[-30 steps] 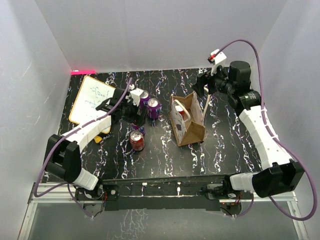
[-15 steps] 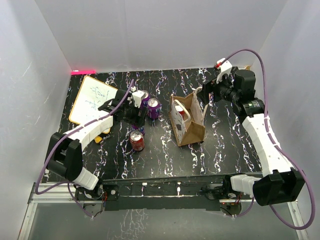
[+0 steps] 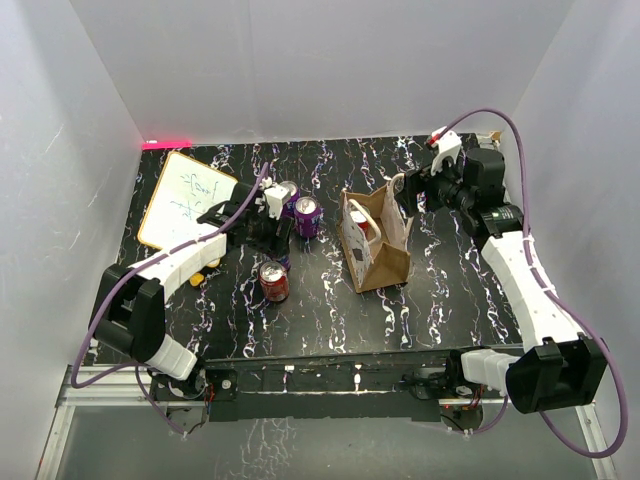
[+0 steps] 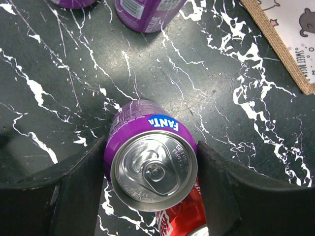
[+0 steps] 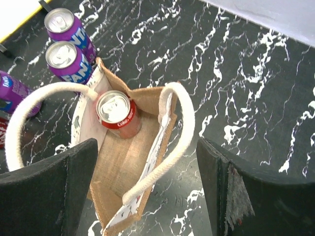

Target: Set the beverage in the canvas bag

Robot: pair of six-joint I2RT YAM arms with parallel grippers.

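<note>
The canvas bag [image 3: 378, 245] stands open mid-table, and a red Coke can [image 5: 115, 110] stands inside it. My left gripper [image 4: 150, 150] is shut on an upright purple Fanta can [image 4: 147, 157], one finger pressed on each side. In the top view the left gripper [image 3: 274, 236] is left of the bag. A red can [image 3: 273, 281] stands just in front of the held can. Two more purple Fanta cans [image 3: 297, 205] stand behind it. My right gripper [image 5: 147, 147] is open and empty above the bag's right handle [image 5: 170, 147]. It also shows in the top view [image 3: 408, 190].
A whiteboard [image 3: 185, 195] with a wooden frame lies at the back left. A small yellow object [image 3: 211, 263] lies under the left arm. White walls enclose the black marbled table [image 3: 330, 310] on three sides.
The right gripper has stayed open, come down and moved slightly toward the front. The left gripper has settled around the purple can.
</note>
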